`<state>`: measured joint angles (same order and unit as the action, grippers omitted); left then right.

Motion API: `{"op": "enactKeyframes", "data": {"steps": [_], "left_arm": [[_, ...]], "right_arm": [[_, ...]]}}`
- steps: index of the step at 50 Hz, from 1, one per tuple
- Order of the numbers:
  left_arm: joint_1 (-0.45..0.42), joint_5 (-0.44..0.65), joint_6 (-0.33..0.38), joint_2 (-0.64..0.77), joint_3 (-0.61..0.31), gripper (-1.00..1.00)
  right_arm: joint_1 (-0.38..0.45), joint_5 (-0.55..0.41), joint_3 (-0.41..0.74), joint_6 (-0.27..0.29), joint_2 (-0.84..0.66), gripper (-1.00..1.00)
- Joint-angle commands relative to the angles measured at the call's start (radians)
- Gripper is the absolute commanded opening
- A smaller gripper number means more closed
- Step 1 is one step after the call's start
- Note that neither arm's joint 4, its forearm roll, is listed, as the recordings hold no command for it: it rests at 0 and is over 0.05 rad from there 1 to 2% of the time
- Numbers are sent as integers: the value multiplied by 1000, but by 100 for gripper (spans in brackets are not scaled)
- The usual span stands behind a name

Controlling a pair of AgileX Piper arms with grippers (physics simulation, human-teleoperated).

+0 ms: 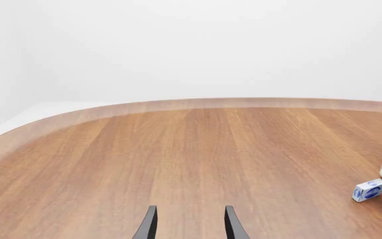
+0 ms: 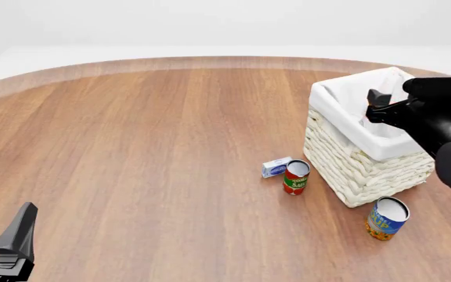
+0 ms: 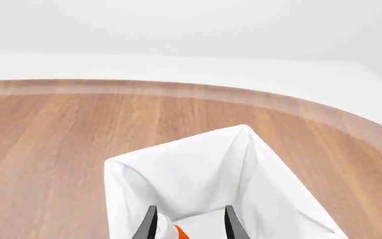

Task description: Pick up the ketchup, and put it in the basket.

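Ketchup in the basket, both tools spread

Left tool (image 2: 6, 247) of mine sits low at the near left corner of the front view, over bare wood, well apart from everything else. From its own camera I see its two dark fingers (image 1: 148, 225) spread with a clear gap between them and nothing held.

Moving right across the wooden surface (image 2: 147, 147), a small white and blue box (image 2: 276, 167) lies on its side. Just beside it, on its right, stands the red-and-green tomato sauce can (image 2: 295, 177), upright. The can is close to the near left wall of the basket (image 2: 351, 167), though I cannot tell whether they touch. Nearer to me and further right, a blue and yellow can (image 2: 385, 218) stands just off the basket's near corner.

The basket is a square cream wicker one with a white cloth liner (image 3: 198, 169) folded over its rim. My right tool (image 2: 376, 101) hangs over its opening, above the liner. In the right wrist view its fingers (image 3: 232, 222) are apart, gripping nothing, and a sliver of red, the ketchup (image 3: 179, 233), shows low between them, down inside the liner. In the front view I cannot make the bottle out, since my right arm covers that part of the basket.
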<state>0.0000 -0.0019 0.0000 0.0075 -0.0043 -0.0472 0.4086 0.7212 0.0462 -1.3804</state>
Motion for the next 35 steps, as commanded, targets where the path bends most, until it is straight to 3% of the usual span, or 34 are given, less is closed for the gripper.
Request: {"op": "enactKeyframes", "data": {"steps": [1, 35], "left_arm": [[0, 0, 0, 0, 0, 100], [0, 0, 0, 0, 0, 100]], "right_arm": [[4, 6, 0, -6, -10, 100], [19, 16, 0, -4, -24, 100]]}}
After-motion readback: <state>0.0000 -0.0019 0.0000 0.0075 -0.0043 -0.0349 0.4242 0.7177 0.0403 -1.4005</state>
